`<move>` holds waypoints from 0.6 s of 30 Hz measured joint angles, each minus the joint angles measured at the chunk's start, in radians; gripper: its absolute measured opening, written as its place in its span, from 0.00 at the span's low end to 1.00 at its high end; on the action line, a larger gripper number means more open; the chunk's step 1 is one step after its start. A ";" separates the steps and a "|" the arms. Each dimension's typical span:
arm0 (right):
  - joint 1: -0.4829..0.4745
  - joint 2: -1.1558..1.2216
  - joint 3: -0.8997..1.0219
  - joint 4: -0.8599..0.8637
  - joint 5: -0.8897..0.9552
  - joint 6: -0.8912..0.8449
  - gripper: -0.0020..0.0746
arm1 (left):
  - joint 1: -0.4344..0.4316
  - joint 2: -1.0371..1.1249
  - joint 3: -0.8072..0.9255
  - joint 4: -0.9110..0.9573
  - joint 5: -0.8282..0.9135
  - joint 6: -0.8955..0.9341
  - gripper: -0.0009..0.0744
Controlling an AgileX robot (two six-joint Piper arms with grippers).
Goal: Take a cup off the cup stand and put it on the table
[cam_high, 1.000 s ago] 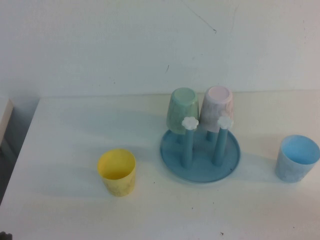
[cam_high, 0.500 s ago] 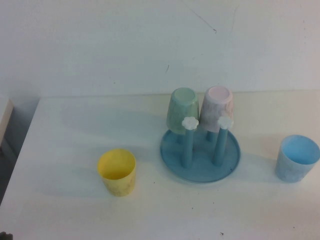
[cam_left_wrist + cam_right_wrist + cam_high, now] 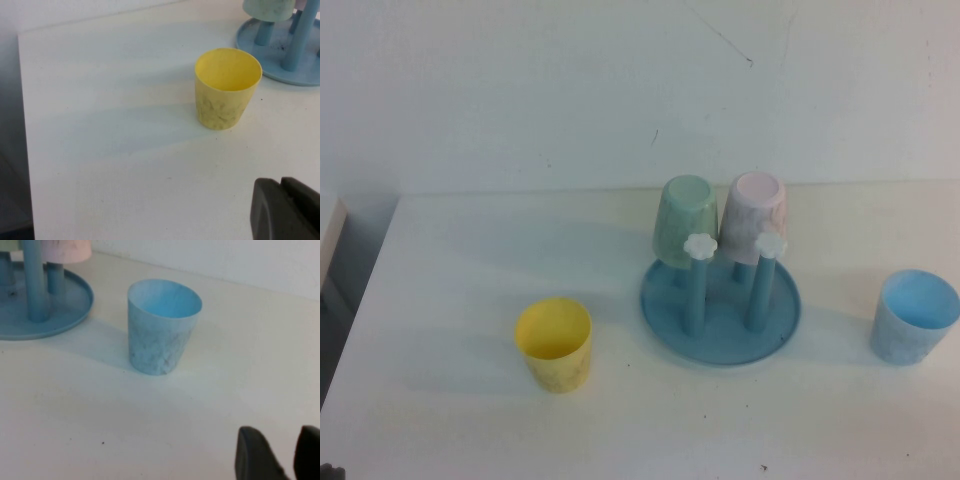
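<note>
The light blue cup [image 3: 915, 315] stands upright on the white table [image 3: 450, 300], to the right of the round blue cup stand [image 3: 665, 322]. It also shows in the right wrist view [image 3: 162, 327], with the stand [image 3: 70, 307] beside it. My right gripper [image 3: 287, 437] is open and empty, low over the table and a short way from the blue cup. My left gripper [image 3: 281, 182] is shut and empty, over the table near the yellow cup [image 3: 227, 87]. Only a bit of my left arm shows in the high view, at the bottom left corner.
A mint green cup [image 3: 686, 220] and a pink cup [image 3: 756, 217] sit upside down on the stand's back pegs. Two front pegs with white flower knobs [image 3: 700, 246] are bare. The yellow cup [image 3: 554, 343] stands upright left of the stand. The table's left edge [image 3: 365, 300] is near.
</note>
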 joint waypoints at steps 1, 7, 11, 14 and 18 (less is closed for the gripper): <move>0.001 0.000 0.000 0.000 0.000 0.003 0.27 | 0.000 0.000 0.000 0.000 0.000 0.000 0.01; 0.001 0.000 0.000 -0.006 0.002 0.014 0.27 | 0.000 0.000 0.000 0.000 0.000 0.000 0.01; 0.001 0.000 0.000 -0.007 0.002 0.014 0.25 | 0.000 0.000 0.000 0.000 0.000 0.000 0.01; 0.001 0.000 0.000 -0.008 0.002 0.014 0.25 | 0.000 0.000 0.000 0.000 0.000 0.000 0.01; 0.001 0.000 0.000 -0.010 0.002 0.014 0.25 | 0.000 0.000 0.000 0.000 0.000 0.000 0.01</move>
